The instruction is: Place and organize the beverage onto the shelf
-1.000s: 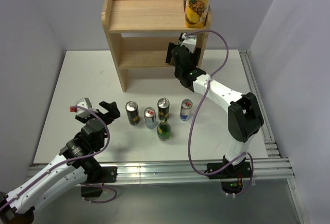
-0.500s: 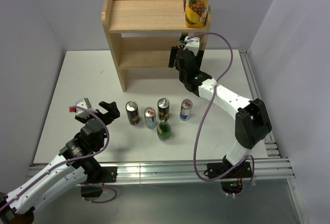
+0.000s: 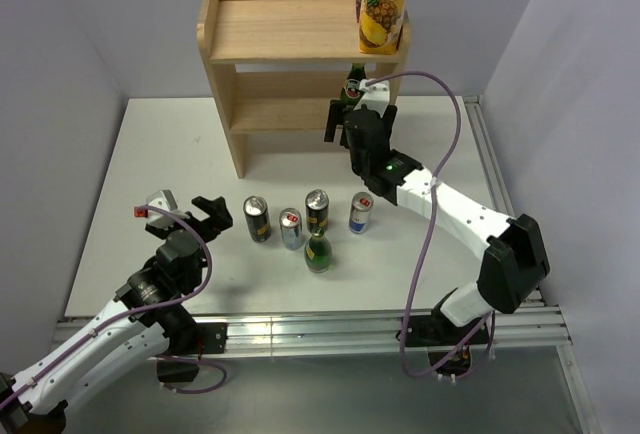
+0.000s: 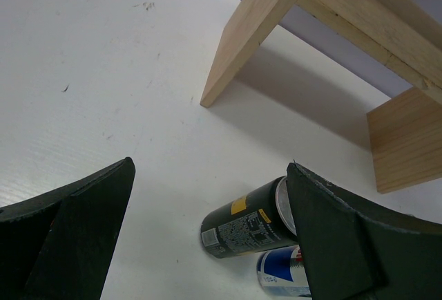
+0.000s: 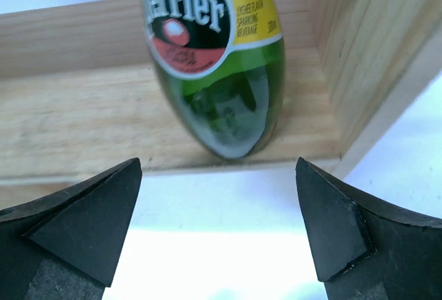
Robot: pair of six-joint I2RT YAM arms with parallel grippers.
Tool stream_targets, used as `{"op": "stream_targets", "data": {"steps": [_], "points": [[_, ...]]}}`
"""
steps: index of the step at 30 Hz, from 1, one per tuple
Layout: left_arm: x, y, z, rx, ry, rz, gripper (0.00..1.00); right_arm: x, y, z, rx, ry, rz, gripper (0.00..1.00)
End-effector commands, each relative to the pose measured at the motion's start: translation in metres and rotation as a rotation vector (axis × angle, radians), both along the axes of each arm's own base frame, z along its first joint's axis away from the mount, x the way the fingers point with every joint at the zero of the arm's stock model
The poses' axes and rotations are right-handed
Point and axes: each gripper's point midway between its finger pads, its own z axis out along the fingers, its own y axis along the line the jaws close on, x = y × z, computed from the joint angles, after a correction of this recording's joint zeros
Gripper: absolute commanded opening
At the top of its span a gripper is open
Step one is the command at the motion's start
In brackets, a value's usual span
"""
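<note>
One green glass bottle (image 5: 214, 72) with a red and yellow label stands on the lower board of the shelf (image 3: 280, 29), at its right end. On the table (image 3: 170, 154) stand two dark cans (image 3: 257, 219) (image 3: 317, 211), two silver-blue cans (image 3: 291, 228) (image 3: 361, 212) and a second green bottle (image 3: 318, 253). The right gripper (image 5: 217, 175) and the left gripper (image 4: 207, 175) both have their jaws apart and hold nothing.

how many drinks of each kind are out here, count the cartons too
green glass bottles: 2
dark cans: 2
silver-blue cans: 2
juice cartons: 2
total: 8
</note>
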Motion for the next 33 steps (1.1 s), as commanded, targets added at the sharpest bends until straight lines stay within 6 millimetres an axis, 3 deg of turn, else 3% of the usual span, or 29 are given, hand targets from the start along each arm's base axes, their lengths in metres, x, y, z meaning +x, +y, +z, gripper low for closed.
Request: {"op": "stream_targets", "data": {"steps": [1, 4, 5, 6, 8, 9, 11, 12, 14, 19, 26, 33], "points": [[0.0, 0.002, 0.003, 0.001, -0.01, 0.014, 0.99, -0.022, -0.004, 0.012, 0.029, -0.009, -0.009, 1.0], [0.0, 0.002, 0.002, 0.003, -0.009, 0.014, 0.99, -0.054, 0.0, 0.012, 0.051, 0.005, 0.019, 1.0], [0.0, 0.002, 0.002, 0.004, -0.01, 0.01, 0.99, -0.073, 0.008, 0.018, 0.083, 0.004, 0.058, 1.0], [0.001, 0.002, 0.002, 0.004, -0.01, 0.01, 0.99, -0.084, 0.007, 0.009, 0.081, 0.019, 0.055, 1.0], [0.001, 0.001, 0.002, 0.004, -0.009, 0.006, 0.99, -0.111, 0.01, 0.01, 0.137, 0.025, 0.087, 1.0], [0.001, 0.001, 0.002, 0.004, -0.008, 0.006, 0.99, -0.129, 0.02, -0.004, 0.133, 0.05, 0.129, 1.0], [0.001, 0.0, 0.001, 0.008, -0.005, 0.001, 0.99, -0.153, 0.021, -0.007, 0.173, 0.055, 0.149, 1.0], [0.001, -0.001, 0.001, 0.006, -0.004, 0.001, 0.99, -0.169, 0.029, -0.019, 0.165, 0.078, 0.189, 1.0], [0.001, -0.001, 0.0, 0.005, -0.002, 0.002, 0.99, -0.189, 0.025, -0.033, 0.185, 0.106, 0.199, 1.0], [0.003, -0.002, 0.0, 0.005, -0.004, 0.003, 0.99, -0.241, 0.039, -0.066, 0.213, 0.183, 0.311, 1.0], [0.004, 0.0, -0.002, 0.02, 0.013, 0.019, 0.99, -0.283, 0.052, -0.126, 0.171, 0.274, 0.369, 1.0], [0.004, 0.0, -0.003, 0.022, 0.012, 0.017, 0.99, -0.294, 0.076, -0.176, 0.177, 0.321, 0.429, 1.0]]}}
